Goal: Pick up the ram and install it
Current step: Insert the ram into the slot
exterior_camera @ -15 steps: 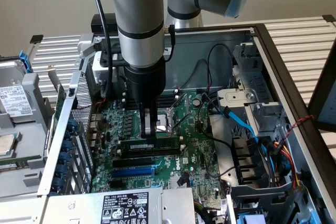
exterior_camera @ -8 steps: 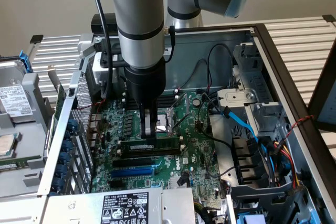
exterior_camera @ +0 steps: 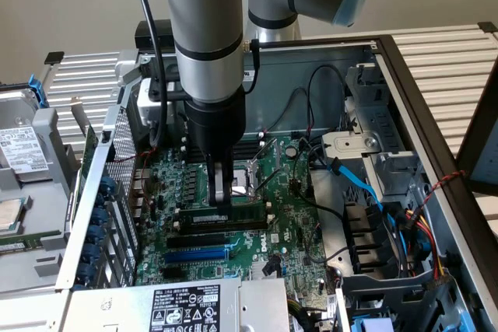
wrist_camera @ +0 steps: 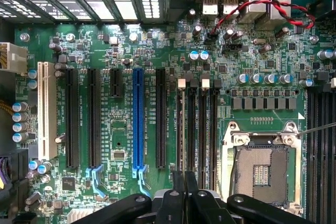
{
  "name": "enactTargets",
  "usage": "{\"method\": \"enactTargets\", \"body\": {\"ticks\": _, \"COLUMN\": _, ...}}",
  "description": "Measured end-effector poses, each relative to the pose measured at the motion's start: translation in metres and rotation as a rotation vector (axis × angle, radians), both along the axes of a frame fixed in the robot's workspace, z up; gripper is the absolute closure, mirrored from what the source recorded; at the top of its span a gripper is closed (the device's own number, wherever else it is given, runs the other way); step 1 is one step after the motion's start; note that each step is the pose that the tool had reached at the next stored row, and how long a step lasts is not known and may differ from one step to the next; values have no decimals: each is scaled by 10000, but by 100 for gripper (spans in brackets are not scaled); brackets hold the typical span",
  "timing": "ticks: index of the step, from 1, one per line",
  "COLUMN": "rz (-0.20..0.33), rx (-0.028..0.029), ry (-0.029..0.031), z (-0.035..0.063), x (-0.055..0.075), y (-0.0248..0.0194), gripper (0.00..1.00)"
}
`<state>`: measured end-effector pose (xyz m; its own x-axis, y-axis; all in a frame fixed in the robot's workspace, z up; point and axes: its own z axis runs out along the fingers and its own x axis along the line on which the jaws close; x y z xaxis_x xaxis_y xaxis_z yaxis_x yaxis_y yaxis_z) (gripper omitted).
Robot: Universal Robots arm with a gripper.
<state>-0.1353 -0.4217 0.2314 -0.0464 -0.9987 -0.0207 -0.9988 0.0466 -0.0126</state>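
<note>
- The power supply (exterior_camera: 187,305) lies nearest the exterior camera, at 6 o'clock of the motherboard (exterior_camera: 292,219).
- The blue expansion slot (exterior_camera: 198,254) and a black slot (exterior_camera: 206,237) come next in depth, both at 7 o'clock of the ram (exterior_camera: 237,214).
- The ram stands on its long edge, lengthwise along a memory slot, at 7 o'clock of the CPU socket (exterior_camera: 251,170). Whether its contacts are fully seated cannot be told.
- The gripper (exterior_camera: 221,192) hangs vertically at 12 o'clock of the ram. The fingers (wrist_camera: 192,195) are drawn close with only a narrow gap between them. They appear to pinch the ram's upper edge near mid-length.
- Handling, as judged:
  - The ram is a light, thin, stiff board.
  - Its flat faces are smooth and offer little friction.
  - The chips and edge contacts are fragile, and twisting could crack the board.
  - Hold belongs on the two flat faces near the upper edge, close to mid-length and clear of the contacts.
- The rear case wall (exterior_camera: 311,60) lies farthest, at 12 o'clock of the socket.
</note>
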Motion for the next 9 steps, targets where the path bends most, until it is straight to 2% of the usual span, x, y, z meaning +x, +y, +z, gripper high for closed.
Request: {"method": "enactTargets", "body": {"ticks": 9, "rz": 0, "rx": -3, "ry": 5, "z": -6, "x": -1, "y": -1, "gripper": 88}}
